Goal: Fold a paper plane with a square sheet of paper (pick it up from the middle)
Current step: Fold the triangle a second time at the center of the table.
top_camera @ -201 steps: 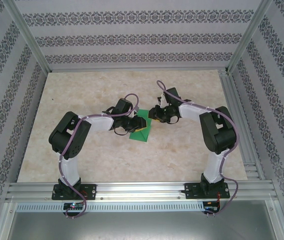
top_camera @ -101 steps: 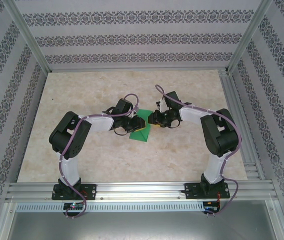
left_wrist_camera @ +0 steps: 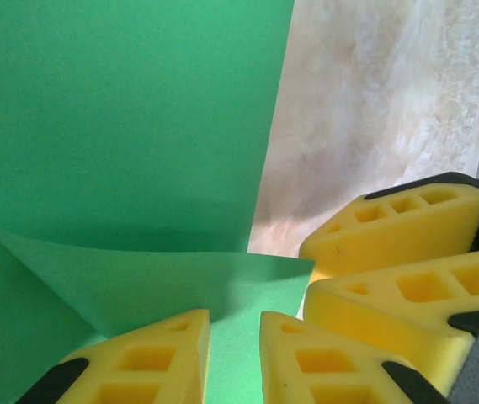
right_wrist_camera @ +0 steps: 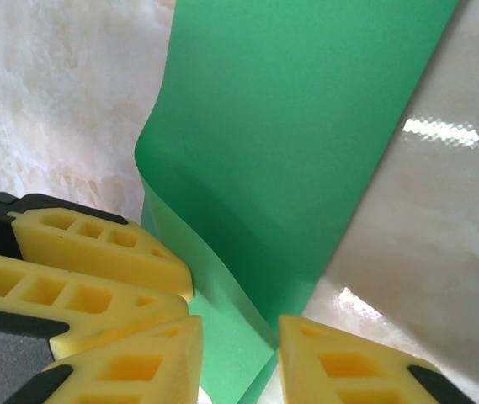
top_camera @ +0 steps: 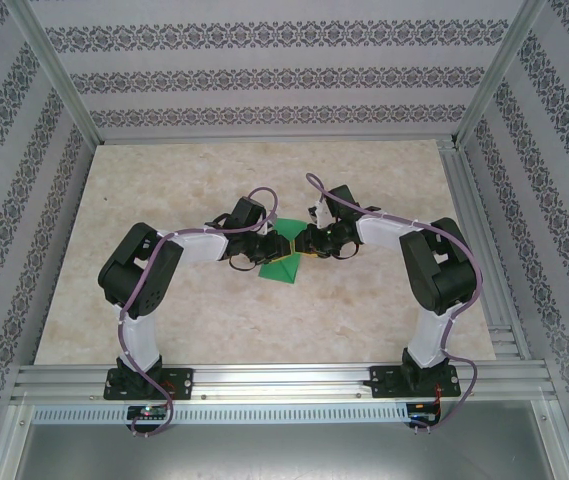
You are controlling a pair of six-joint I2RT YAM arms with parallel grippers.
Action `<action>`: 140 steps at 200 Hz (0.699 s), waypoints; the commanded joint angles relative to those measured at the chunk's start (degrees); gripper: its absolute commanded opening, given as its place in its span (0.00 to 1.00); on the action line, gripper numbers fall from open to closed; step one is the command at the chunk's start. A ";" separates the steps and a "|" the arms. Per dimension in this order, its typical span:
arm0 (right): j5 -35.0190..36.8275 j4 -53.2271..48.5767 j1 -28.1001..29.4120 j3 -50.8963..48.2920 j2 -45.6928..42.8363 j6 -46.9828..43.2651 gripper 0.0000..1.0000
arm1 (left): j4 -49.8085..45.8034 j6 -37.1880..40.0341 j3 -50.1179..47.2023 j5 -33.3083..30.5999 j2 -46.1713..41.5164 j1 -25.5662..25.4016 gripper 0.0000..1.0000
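The green square sheet of paper lies mid-table, folded into layers with a point toward the near edge. My two grippers meet nose to nose over its middle. The left gripper has its jaws slightly apart, with a flat folded flap of the paper showing in the gap. The right gripper stands open astride a raised fold of the paper, whose edge runs between its fingers. In the left wrist view the right gripper's yellow fingers sit just right of the flap's corner.
The marble-patterned tabletop lies all round the paper. Aluminium rails run along the near edge and another rail along the right side. Patterned walls close the back and both sides.
The right gripper has moved slightly toward the near edge and now nearly touches the left gripper. Both pairs of jaws have narrowed. The paper has stayed in place.
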 commanded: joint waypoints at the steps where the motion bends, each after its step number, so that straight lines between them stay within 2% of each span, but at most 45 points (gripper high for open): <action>1: -0.33 0.16 0.45 -0.55 0.55 -0.90 0.22 | -0.24 0.21 0.40 -0.48 0.49 -0.46 0.23; 24: 1.26 0.44 0.45 -0.26 0.57 -0.92 0.14 | -0.25 0.27 0.40 -0.44 0.36 -0.46 0.24; 61: 3.26 0.42 0.69 0.76 1.69 -1.42 0.09 | -0.01 0.32 0.53 0.02 0.45 -0.42 0.24; 140: 4.42 0.81 1.31 2.96 3.95 -2.63 0.08 | 0.72 0.26 1.03 2.03 1.58 -0.47 0.27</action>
